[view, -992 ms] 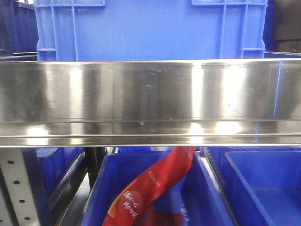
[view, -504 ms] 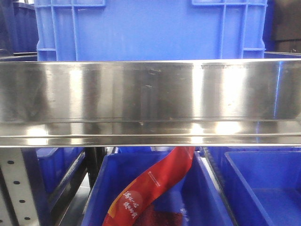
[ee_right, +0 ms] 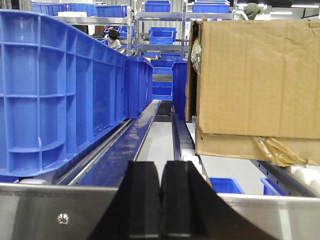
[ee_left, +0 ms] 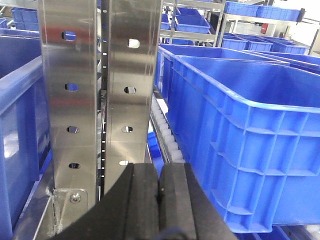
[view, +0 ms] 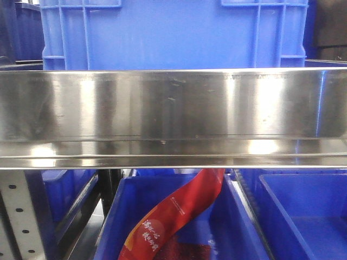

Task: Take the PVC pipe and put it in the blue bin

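Right wrist view alone shows a cardboard box (ee_right: 257, 82) beside blue bins (ee_right: 60, 90).

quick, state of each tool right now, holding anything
Left tool: closed, pads pressed together, holding nothing.
Right tool: closed, pads pressed together, holding nothing.

Blue crate (view: 173, 32) on steel shelf (view: 173, 108)

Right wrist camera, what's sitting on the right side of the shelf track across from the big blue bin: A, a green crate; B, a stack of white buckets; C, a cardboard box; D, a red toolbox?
C: in the right wrist view a brown cardboard box stands right of the track, opposite the blue bin, beyond the shut right gripper.
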`<state>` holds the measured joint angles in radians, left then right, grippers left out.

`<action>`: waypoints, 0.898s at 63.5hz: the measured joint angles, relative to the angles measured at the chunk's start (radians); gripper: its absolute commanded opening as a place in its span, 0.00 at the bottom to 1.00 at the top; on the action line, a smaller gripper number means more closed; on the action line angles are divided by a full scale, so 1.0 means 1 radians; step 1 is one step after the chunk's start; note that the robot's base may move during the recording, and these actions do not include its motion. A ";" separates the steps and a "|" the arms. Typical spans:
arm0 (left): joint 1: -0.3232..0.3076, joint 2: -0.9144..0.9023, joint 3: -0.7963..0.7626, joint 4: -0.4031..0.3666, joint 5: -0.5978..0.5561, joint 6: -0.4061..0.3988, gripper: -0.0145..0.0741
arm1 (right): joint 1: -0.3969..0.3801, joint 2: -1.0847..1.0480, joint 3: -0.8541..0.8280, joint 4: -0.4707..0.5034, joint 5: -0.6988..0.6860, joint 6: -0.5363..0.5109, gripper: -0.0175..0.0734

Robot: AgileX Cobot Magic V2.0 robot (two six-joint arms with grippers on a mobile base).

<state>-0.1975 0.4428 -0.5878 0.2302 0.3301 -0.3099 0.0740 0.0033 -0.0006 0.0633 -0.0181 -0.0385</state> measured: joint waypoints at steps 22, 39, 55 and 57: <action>0.000 0.000 0.000 0.000 0.000 0.000 0.04 | 0.000 0.000 0.000 0.001 0.000 0.000 0.01; 0.000 -0.034 0.035 0.017 0.009 0.000 0.04 | 0.000 0.000 0.000 0.001 0.000 0.000 0.01; 0.000 -0.243 0.272 0.024 -0.046 0.002 0.04 | 0.000 0.000 0.000 0.001 0.000 0.000 0.01; 0.000 -0.272 0.315 0.009 -0.060 0.012 0.04 | 0.000 0.000 0.000 0.001 0.000 0.000 0.01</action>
<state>-0.1975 0.1711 -0.2728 0.2392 0.2705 -0.2982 0.0740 0.0033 -0.0006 0.0642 -0.0181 -0.0385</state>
